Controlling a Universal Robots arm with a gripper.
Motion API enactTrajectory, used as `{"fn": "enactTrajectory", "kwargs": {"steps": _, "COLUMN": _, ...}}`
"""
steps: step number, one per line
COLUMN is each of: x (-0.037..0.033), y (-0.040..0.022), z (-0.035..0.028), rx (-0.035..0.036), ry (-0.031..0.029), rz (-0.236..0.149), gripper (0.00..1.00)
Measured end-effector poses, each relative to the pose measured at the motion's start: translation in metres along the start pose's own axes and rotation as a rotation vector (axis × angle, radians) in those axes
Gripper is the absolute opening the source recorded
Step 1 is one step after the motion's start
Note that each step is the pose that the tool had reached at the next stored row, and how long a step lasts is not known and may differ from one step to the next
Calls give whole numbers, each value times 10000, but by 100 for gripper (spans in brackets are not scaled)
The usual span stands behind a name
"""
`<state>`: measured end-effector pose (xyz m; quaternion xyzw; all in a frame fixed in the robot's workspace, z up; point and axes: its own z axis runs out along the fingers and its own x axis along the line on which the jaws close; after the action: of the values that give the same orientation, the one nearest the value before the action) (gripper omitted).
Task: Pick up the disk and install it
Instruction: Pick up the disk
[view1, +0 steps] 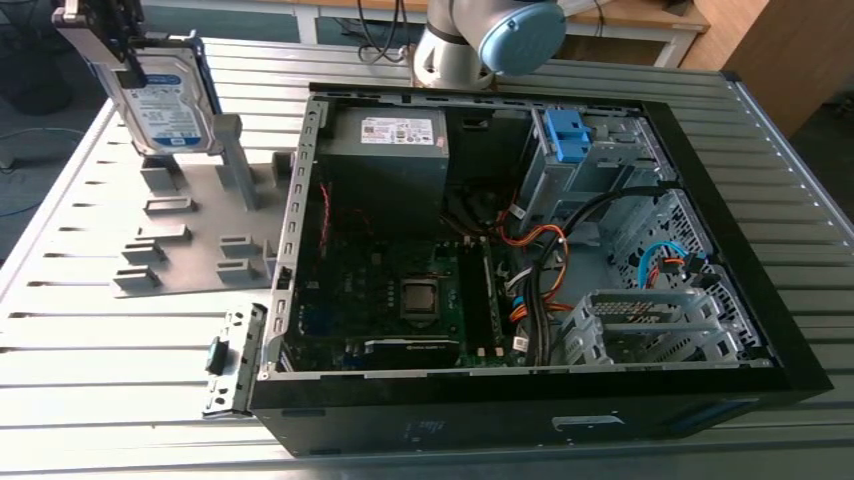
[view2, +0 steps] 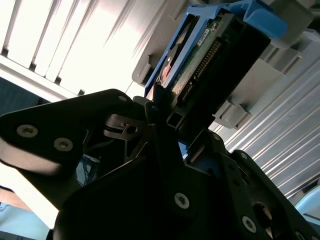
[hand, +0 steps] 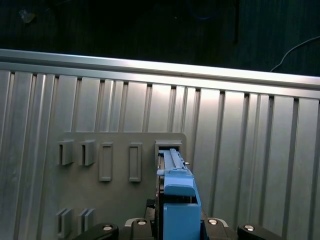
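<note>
Clamping the disk (view1: 167, 95) by its upper end with the gripper (view2: 177, 120), drawn in narrow against the two flat faces, apparently so as to carry it by the blue bracket (hand: 177, 192) and stay off the connector edge. Holds it upright on edge outside the open computer case (view1: 534, 250), off the case's wall on the exterior view's left, over the grey holder plate (view1: 187, 235) lying beside that same wall. Lines up the lower end, going by the first wrist view, with one slot (hand: 167, 145) of the plate. Cannot tell whether seated there or just clear of it. Presumably stood on edge in that plate to offer a free top end to a grasp from above. Inside the case, on the side away from the plate, shows the silver drive cage (view1: 601, 160) with its blue latch (view1: 567, 135), next to the grey power supply (view1: 387, 150). Likely the disk's home. Leaves most of the case's width between disk and cage, so reads as pick-up in hand, installing not yet begun.
</note>
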<state>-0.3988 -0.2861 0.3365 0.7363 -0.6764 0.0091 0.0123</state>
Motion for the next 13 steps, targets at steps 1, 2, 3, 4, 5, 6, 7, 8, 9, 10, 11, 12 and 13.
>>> {"fn": "enactTrajectory", "kwargs": {"steps": 1, "x": 0, "y": 0, "z": -6, "rx": 1, "ry": 0, "rz": 0, "gripper": 37}}
{"fn": "enactTrajectory", "kwargs": {"steps": 2, "x": 0, "y": 0, "z": -12, "rx": 0, "ry": 0, "rz": 0, "gripper": 37}}
{"fn": "enactTrajectory", "kwargs": {"steps": 3, "x": 1, "y": 0, "z": -19, "rx": 0, "ry": 0, "rz": -1, "gripper": 37}}
{"fn": "enactTrajectory", "kwargs": {"steps": 4, "x": 1, "y": 0, "z": -24, "rx": 0, "ry": 0, "rz": 0, "gripper": 37}}
{"fn": "enactTrajectory", "kwargs": {"steps": 5, "x": 1, "y": 0, "z": -29, "rx": 0, "ry": 0, "rz": 0, "gripper": 37}}
{"fn": "enactTrajectory", "kwargs": {"steps": 6, "x": 1, "y": 0, "z": -35, "rx": 0, "ry": 0, "rz": 0, "gripper": 37}}
{"fn": "enactTrajectory", "kwargs": {"steps": 7, "x": 1, "y": 0, "z": -41, "rx": 0, "ry": 0, "rz": 0, "gripper": 37}}
{"fn": "enactTrajectory", "kwargs": {"steps": 8, "x": 1, "y": 0, "z": -46, "rx": 0, "ry": 0, "rz": 0, "gripper": 37}}
{"fn": "enactTrajectory", "kwargs": {"steps": 9, "x": 2, "y": 0, "z": -52, "rx": -1, "ry": 0, "rz": 0, "gripper": 37}}
{"fn": "enactTrajectory", "kwargs": {"steps": 10, "x": 2, "y": 0, "z": -58, "rx": 0, "ry": 0, "rz": 0, "gripper": 37}}
{"fn": "enactTrajectory", "kwargs": {"steps": 11, "x": 2, "y": 1, "z": -64, "rx": 0, "ry": 0, "rz": 0, "gripper": 37}}
{"fn": "enactTrajectory", "kwargs": {"steps": 12, "x": 2, "y": 0, "z": -69, "rx": 0, "ry": 0, "rz": 0, "gripper": 37}}
{"fn": "enactTrajectory", "kwargs": {"steps": 13, "x": 2, "y": 0, "z": -75, "rx": 0, "ry": 0, "rz": 0, "gripper": 37}}
